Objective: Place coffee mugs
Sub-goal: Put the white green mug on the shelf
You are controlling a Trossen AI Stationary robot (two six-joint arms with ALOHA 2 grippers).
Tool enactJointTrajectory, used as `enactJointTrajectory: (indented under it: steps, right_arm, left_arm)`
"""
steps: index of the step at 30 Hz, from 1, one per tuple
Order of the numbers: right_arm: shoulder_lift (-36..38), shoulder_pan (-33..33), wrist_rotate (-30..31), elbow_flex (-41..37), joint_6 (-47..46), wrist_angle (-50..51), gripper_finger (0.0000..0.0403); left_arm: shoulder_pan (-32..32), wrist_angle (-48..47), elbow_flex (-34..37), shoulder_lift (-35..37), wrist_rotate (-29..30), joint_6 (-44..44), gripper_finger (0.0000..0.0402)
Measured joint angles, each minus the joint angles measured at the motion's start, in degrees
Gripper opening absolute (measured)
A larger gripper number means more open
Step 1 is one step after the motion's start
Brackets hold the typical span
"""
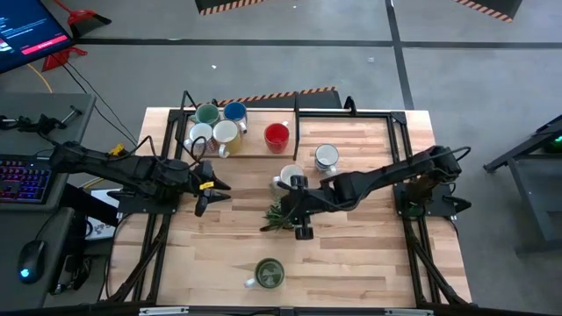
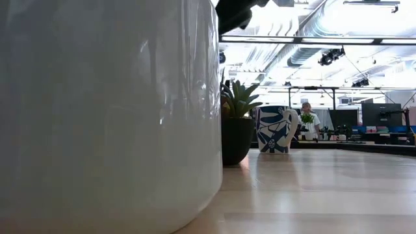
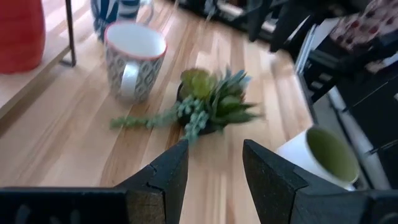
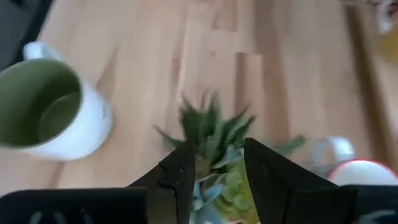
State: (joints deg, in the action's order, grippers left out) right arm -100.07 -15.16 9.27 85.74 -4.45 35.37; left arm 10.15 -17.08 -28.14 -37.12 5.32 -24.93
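The left gripper (image 1: 204, 195) hovers at the table's (image 1: 369, 254) left-centre, jaws apart and empty. Over the plant (image 1: 279, 215), the right gripper (image 1: 297, 211) also gapes, nearer the patterned mug (image 1: 287, 179) just behind it. The olive-lined mug (image 1: 267, 274) sits near the front edge.

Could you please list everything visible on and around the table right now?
Ceramic mugs on the low wooden shelf: five; teal, blue, white, cream, red; far left of the table.
Blue-and-white patterned mug: one; right of the shelf.
White patterned mug with red rim: one; mid-table, beside the plant.
White mug with olive-green inside: one; near edge.
Small spiky green plant: one; centre.
Keyboard: one, rainbow-lit; beside the table.
Left gripper: open, left of the plant.
Right gripper: open, over the plant.
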Motion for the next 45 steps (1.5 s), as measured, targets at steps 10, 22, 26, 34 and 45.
enactJointTrajectory:
  steps: [10,22,26,34,45]
  right_arm:
    - [1.12,-0.49,-1.36,7.16,-4.97,20.30,0.0116]
    - [40.12,0.02,7.59,-23.96,-8.64,1.69,0.0116]
    - [52.01,0.11,3.82,-39.77,-8.63,-17.32,0.0116]
    - [62.32,0.09,-0.36,-59.11,-7.14,-42.98,0.0116]
    - [62.67,0.13,-1.22,-64.17,-8.51,-45.89,0.0116]
  left_arm:
    - [0.00,5.15,0.00,0.02,-0.39,-1.68,0.0142]
    - [0.02,9.94,0.02,-0.14,0.54,-7.21,0.0142]
    - [0.02,13.88,0.02,-1.25,2.83,-8.25,0.0142]
    - [0.02,21.98,0.02,-4.29,4.26,-9.00,0.0142]
    - [3.47,31.06,-6.10,-17.58,2.75,-6.53,0.0142]
